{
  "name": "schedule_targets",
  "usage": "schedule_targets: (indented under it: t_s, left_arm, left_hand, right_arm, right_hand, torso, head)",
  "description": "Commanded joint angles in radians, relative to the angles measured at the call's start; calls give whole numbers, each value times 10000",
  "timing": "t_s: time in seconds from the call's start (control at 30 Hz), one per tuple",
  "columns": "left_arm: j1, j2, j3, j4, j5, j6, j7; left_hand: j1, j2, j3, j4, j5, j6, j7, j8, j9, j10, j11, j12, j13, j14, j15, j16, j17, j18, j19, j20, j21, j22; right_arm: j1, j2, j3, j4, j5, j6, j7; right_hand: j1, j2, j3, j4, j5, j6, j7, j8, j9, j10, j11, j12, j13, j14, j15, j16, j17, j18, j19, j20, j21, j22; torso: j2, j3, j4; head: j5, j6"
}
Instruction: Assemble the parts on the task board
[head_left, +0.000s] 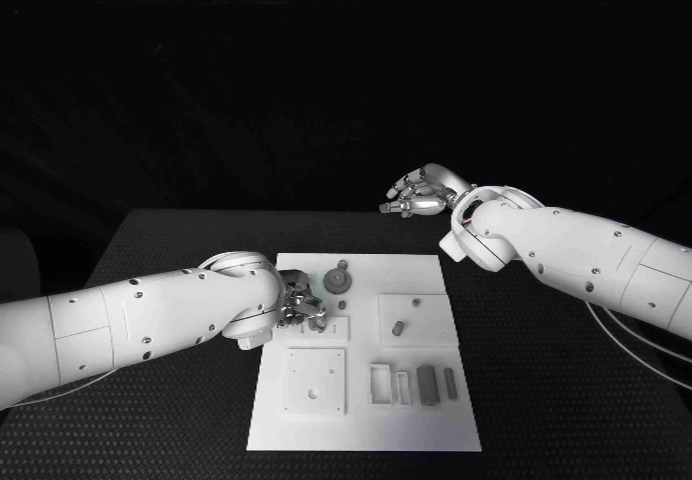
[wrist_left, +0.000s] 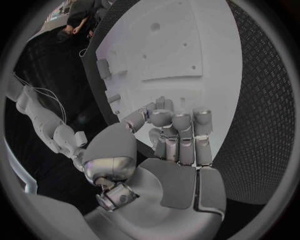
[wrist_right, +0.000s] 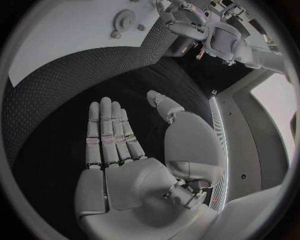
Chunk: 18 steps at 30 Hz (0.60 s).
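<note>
Black tabletop (head_left: 173, 240) carries the white task board (head_left: 368, 420) at its middle. On the board's far-left part, the left hand (head_left: 303, 305) rests with fingers curled in, and nothing can be seen held in it. Raised over the tabletop's far edge beyond the board, the right hand (head_left: 423, 192) has its fingers stretched out and close together, empty. Small grey parts lie on the board: a gear (head_left: 339, 278), a short peg (head_left: 397, 327) and a bar (head_left: 427, 383).

White task board (head_left: 361, 425) on the black surface (head_left: 577, 400), left robot hand (head_left: 303, 305) at the board's edge, grey gear (head_left: 339, 278) just beside it, right robot hand (head_left: 418, 193) raised well apart, grey parts (head_left: 427, 383) nearer the robot.
</note>
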Motion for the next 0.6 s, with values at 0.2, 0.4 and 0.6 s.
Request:
schedule_targets:
  t_s: [0.2, 0.4, 0.6]
  left_arm:
    - [-13, 12, 2, 15, -35, 337, -27]
    - [-15, 30, 3, -2, -44, 392, -83]
    - [-15, 32, 3, -18, -45, 370, -93]
  left_hand:
    - [96, 191, 14, -18, 8, 1719, -884, 23, 1313, -91, -176, 58, -11, 383, -412, 72, -15, 19, -88, -1228, 48, 169]
    - [95, 209, 21, -20, 13, 1719, -884, 22, 1317, -91, -177, 58, -12, 382, -410, 75, -20, 19, -91, -1228, 49, 169]
    - [91, 217, 25, -27, 23, 1721, -885, 22, 1323, -91, -178, 59, -14, 381, -409, 80, -25, 18, -95, -1228, 50, 170]
  right_arm:
    - [-2, 5, 3, 24, -15, 134, 104]
    - [-4, 9, 3, 16, -15, 154, 107]
    - [-6, 6, 2, 16, -14, 128, 113]
  right_hand:
    - [81, 12, -42, 2, 63, -84, 206, 37, -16, -18, 62, -12, -31, -49, 62, -48, -16, 25, -5, 88, -67, -6]
    - [84, 14, -42, 0, 64, -86, 207, 37, -19, -24, 64, -11, -41, -56, 65, -48, -20, 26, -11, 91, -73, -6]
    - [84, 14, -47, -1, 63, -88, 207, 40, -24, -36, 69, -10, -64, -70, 74, -50, -30, 27, -23, 98, -84, -6]
  torso:
    - [2, 3, -10]
    - [-6, 3, 12]
    - [0, 6, -12]
  head:
    - [-1, -32]
    - [-9, -50]
    - [7, -65]
